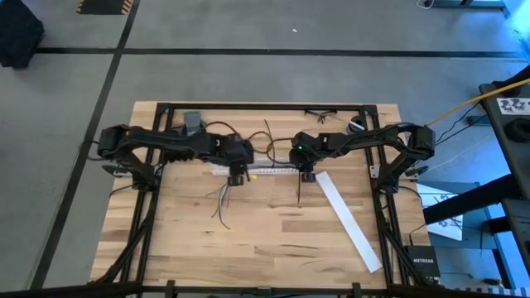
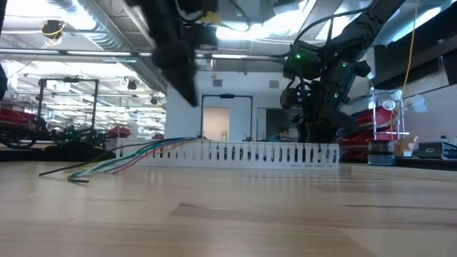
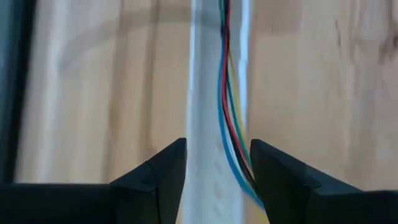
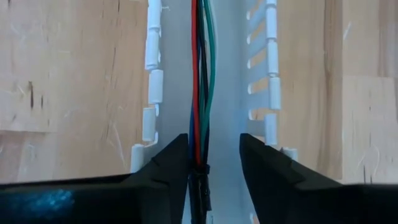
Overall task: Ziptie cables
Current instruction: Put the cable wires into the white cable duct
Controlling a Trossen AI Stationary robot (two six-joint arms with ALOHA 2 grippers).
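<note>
The cables [image 4: 200,74], red, green, blue and dark wires, lie along the inside of a white slotted channel [image 1: 263,170]. Their loose ends [image 2: 100,168] spill out of its left end onto the table. My right gripper [image 4: 214,163] is open, low at the channel's right end [image 2: 314,146], with a finger on either side of the bundle. My left gripper [image 3: 217,163] is open and hovers above the channel's left end [image 2: 187,89], with the wires showing below the gap. A thin straight black strip [image 1: 298,189], seemingly a ziptie, sticks up at the right gripper. My right gripper comes down from above with its fingers along the channel, one [image 4: 168,165] close against the wire bundle's end [image 4: 200,168]. Whether either finger touches the wires or the channel walls, I cannot tell.
A long flat white strip [image 1: 351,219] lies slanting on the right near part of the table. Loose dark wires [image 1: 263,136], a grey object [image 1: 193,122] and a pair of glasses [image 1: 321,114] sit toward the far edge. Bare wood [image 1: 248,240] spreads toward the near edge.
</note>
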